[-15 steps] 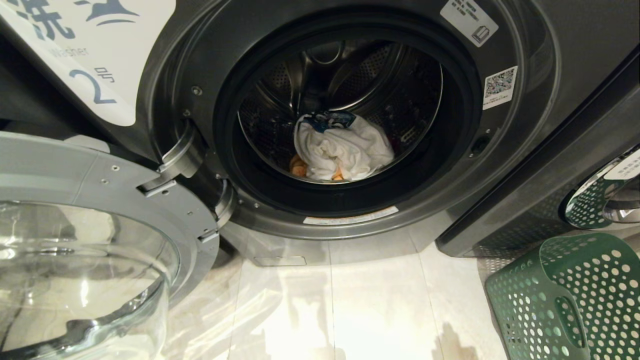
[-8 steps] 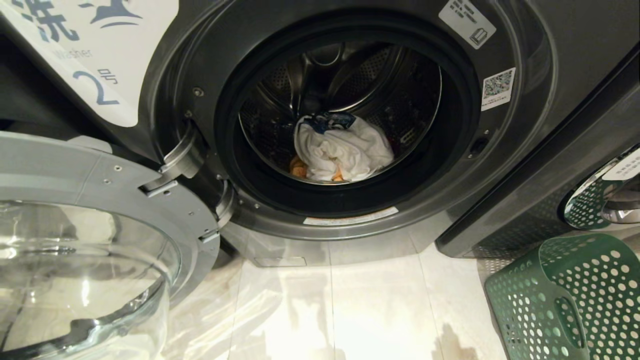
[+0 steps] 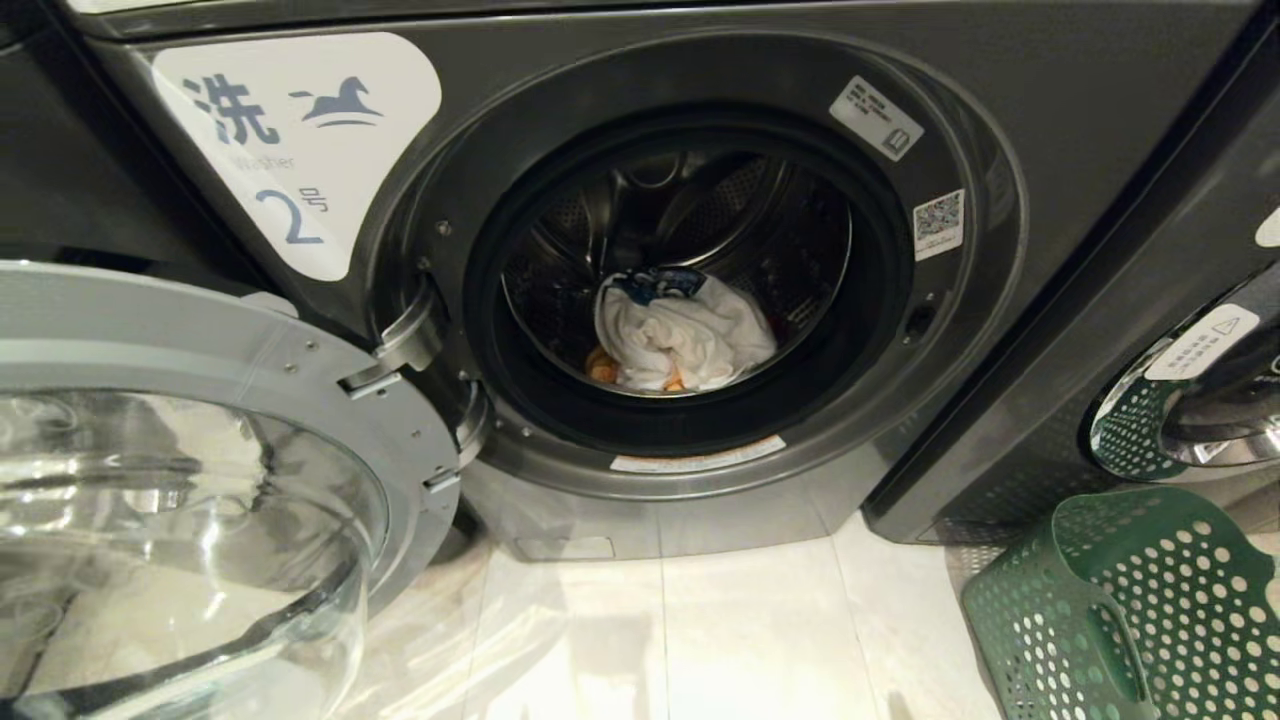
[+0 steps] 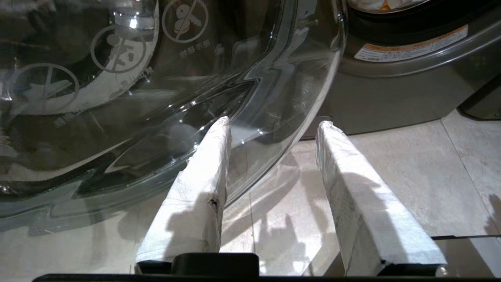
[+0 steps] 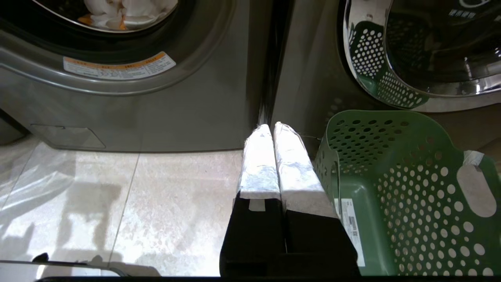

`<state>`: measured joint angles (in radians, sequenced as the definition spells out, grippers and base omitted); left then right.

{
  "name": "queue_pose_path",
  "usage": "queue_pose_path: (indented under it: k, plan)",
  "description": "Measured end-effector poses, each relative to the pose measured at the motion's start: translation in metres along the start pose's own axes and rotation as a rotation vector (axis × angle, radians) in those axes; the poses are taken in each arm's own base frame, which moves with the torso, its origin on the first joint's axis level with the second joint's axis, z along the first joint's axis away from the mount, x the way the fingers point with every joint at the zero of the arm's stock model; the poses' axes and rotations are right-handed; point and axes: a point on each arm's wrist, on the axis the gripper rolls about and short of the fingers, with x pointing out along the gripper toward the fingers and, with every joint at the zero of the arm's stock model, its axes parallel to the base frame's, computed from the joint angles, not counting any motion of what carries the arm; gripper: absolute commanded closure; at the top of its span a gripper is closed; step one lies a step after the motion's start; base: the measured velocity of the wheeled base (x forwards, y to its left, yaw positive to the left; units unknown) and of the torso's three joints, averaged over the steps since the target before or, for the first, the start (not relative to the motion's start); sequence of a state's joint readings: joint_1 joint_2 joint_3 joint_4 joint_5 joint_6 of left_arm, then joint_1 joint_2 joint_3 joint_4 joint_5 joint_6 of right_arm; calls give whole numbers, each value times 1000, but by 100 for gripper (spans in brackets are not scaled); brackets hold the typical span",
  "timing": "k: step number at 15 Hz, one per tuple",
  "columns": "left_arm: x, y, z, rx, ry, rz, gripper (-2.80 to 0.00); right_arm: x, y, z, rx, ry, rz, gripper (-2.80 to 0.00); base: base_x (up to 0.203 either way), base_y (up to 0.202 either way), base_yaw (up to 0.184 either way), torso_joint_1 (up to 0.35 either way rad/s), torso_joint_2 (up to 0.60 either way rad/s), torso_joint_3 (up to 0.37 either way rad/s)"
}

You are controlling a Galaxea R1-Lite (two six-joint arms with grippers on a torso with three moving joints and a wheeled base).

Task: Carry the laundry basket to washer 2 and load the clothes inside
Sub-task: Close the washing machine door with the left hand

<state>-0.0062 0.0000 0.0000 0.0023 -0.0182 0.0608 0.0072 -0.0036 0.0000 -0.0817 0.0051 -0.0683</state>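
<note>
Washer 2 (image 3: 620, 515) fills the head view, its white label with a blue "2" at upper left. Its glass door (image 3: 180, 520) hangs wide open at the left. Inside the drum lie the clothes (image 3: 685, 330): white fabric on top, a bit of orange below. The green laundry basket (image 3: 1130, 610) stands on the floor at lower right and shows nothing inside it (image 5: 407, 196). My left gripper (image 4: 274, 123) is open, empty, low by the door glass (image 4: 156, 98). My right gripper (image 5: 271, 127) is shut on nothing, just beside the basket. Neither arm shows in the head view.
A second grey washer (image 3: 1120, 380) stands to the right, its chrome-rimmed door (image 3: 1200, 420) reflecting the basket. Pale glossy floor tiles (image 3: 740, 640) lie between the open door and the basket.
The whole head view has shifted: washer 2 now sits lower and smaller, with more of its label and top edge showing. Clothes, door and basket keep their places.
</note>
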Motion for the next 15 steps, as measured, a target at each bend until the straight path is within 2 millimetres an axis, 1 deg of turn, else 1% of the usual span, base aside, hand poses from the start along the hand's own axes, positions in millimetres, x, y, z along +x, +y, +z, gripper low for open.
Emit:
queue_pose_path:
  k: [9, 15]
  plan:
    - [0, -1, 0, 73, -2, -30, 0, 0, 0, 0, -6, 0, 2, 0, 0, 0, 0, 2, 2, 205]
    - [0, -1, 0, 75, -3, -31, 0, 0, 0, 0, -5, 1, 1, 0, 0, 0, 0, 3, 2, 202]
